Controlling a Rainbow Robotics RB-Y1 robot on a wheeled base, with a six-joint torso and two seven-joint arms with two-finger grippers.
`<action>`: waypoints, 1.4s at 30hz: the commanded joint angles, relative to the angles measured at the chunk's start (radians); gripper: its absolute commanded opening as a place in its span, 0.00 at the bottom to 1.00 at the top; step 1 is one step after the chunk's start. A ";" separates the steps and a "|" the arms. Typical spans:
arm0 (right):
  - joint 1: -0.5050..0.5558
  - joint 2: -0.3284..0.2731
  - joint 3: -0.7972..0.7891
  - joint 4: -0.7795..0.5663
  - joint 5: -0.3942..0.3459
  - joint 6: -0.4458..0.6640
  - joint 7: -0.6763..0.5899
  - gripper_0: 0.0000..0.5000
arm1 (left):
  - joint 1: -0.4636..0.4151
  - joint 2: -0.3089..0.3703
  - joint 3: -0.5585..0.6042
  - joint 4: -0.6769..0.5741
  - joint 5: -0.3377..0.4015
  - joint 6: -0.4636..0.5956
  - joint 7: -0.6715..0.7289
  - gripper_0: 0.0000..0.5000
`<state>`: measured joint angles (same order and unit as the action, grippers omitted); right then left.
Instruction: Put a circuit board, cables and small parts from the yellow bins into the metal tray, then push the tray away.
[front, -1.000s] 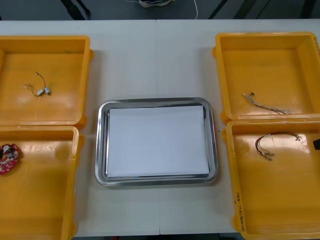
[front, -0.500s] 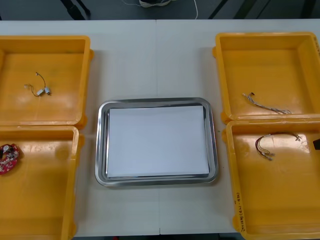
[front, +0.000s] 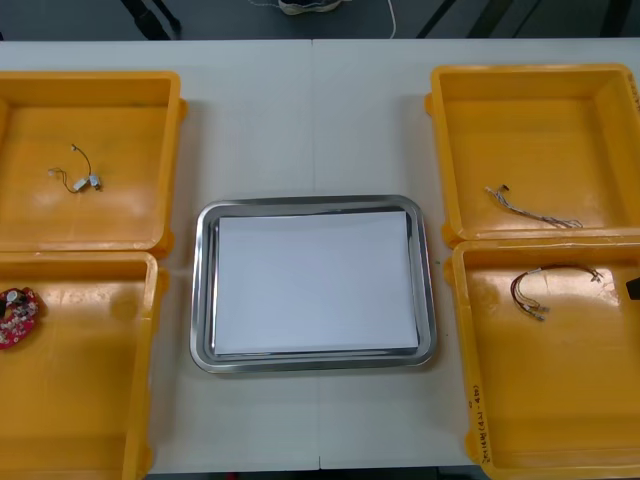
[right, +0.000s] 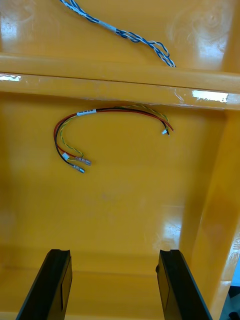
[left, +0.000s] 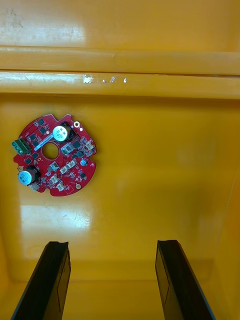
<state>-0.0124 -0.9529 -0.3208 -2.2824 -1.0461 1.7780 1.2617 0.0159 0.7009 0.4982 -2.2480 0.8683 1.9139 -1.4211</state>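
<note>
The metal tray (front: 203, 290), white inside, lies at the table's middle with nothing in it. A round red circuit board (front: 17, 317) rests in the near left yellow bin (front: 90, 400). My left gripper (left: 112, 280) hovers open above that bin's floor, with the board (left: 54, 156) ahead of its left finger. A red and yellow cable (front: 545, 285) lies in the near right bin (front: 560, 400). My right gripper (right: 115, 285) is open over that bin, the cable (right: 100, 135) well ahead of its fingers. Both grippers hold nothing.
A twisted blue and white cable (front: 530, 210) lies in the far right bin (front: 560, 130), past the bin wall (right: 120, 75). The far left bin (front: 120, 200) holds small metal parts (front: 80, 178) on a thin wire. Bare table surrounds the tray.
</note>
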 joint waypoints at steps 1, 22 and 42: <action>0.015 0.006 -0.034 -0.005 0.009 -0.008 -0.034 1.00 | 0.018 0.043 0.020 -0.027 0.005 0.006 -0.094 1.00; 0.015 0.006 -0.034 -0.005 0.009 -0.008 -0.034 1.00 | 0.018 0.043 0.020 -0.027 0.005 0.006 -0.094 1.00; 0.015 0.006 -0.034 -0.005 0.009 -0.008 -0.034 1.00 | 0.018 0.043 0.020 -0.027 0.005 0.006 -0.094 1.00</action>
<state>-0.0124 -0.9529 -0.3208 -2.2824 -1.0461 1.7780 1.2617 0.0159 0.7009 0.4982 -2.2480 0.8683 1.9139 -1.4211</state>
